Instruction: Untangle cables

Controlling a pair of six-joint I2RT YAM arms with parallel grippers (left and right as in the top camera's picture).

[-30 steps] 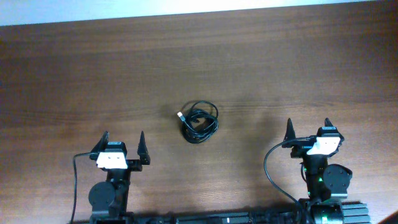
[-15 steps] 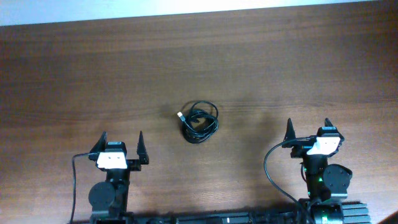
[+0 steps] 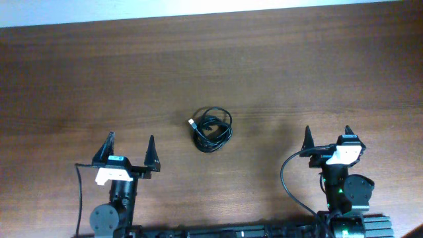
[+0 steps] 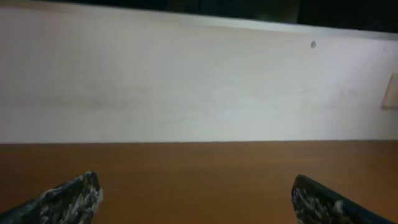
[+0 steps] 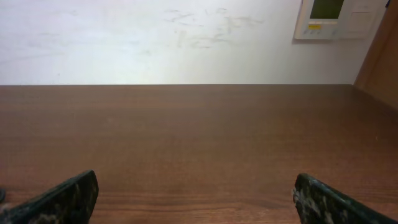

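The cables lie as one small black tangle near the middle of the wooden table, with a silvery plug tip at its upper left. My left gripper is open and empty, at the near left, well short of the tangle. My right gripper is open and empty at the near right, apart from the tangle. In the left wrist view my fingers are spread with only bare table between them. The right wrist view shows the same. The tangle is out of the left wrist view, and only a bit of it shows at the left edge of the right one.
The brown wooden table reaches a white wall at its far edge. A thick black wire loops beside the right arm's base. A wall panel shows at the upper right of the right wrist view.
My left gripper has lifted and moved a little forward, its fingers now reaching farther up the table. The right arm and the tangle have not moved.
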